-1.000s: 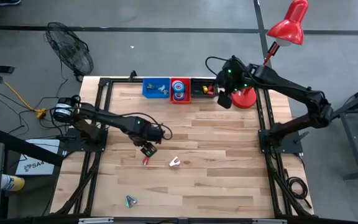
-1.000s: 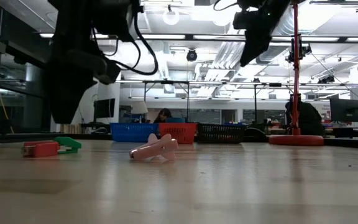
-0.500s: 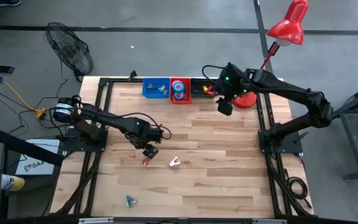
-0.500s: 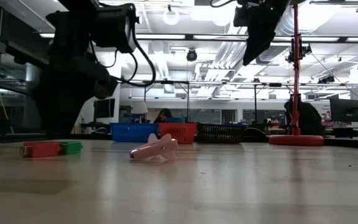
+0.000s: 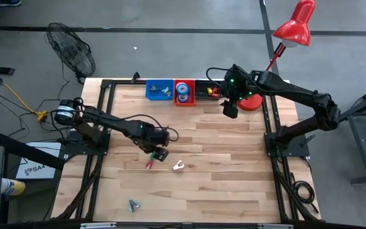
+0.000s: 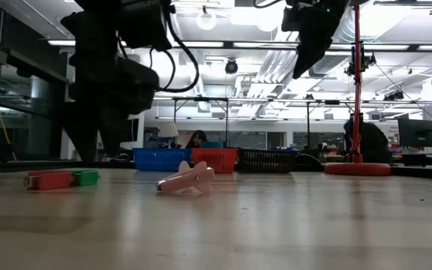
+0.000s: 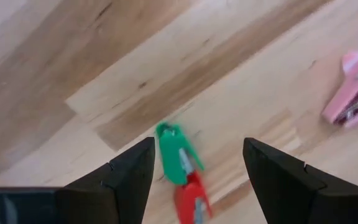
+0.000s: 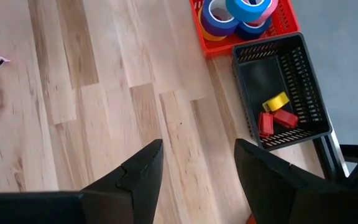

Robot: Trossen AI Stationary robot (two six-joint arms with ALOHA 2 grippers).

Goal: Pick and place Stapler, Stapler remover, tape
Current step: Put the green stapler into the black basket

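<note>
A green stapler (image 7: 174,154) and a red stapler (image 7: 191,200) lie end to end on the table, also seen as the green stapler (image 6: 86,178) and red stapler (image 6: 49,179) in the low view. A pink staple remover (image 5: 178,166) rests to their right. My left gripper (image 5: 160,152) hovers open just above the two staplers, a finger on either side in its wrist view, touching nothing. My right gripper (image 5: 229,109) hangs open in the air near the black bin (image 8: 281,93). Tape rolls (image 8: 241,11) sit in the red bin (image 5: 183,92).
A blue bin (image 5: 159,89) stands left of the red bin at the far edge. The black bin holds a yellow and red staplers (image 8: 275,115). A red lamp base (image 5: 253,100) stands at the far right. Another small staple remover (image 5: 132,204) lies near the near edge.
My left gripper has shifted a little toward the table's right, staying over the red and green staplers. My right gripper has drawn back slightly from the black bin toward the near edge.
</note>
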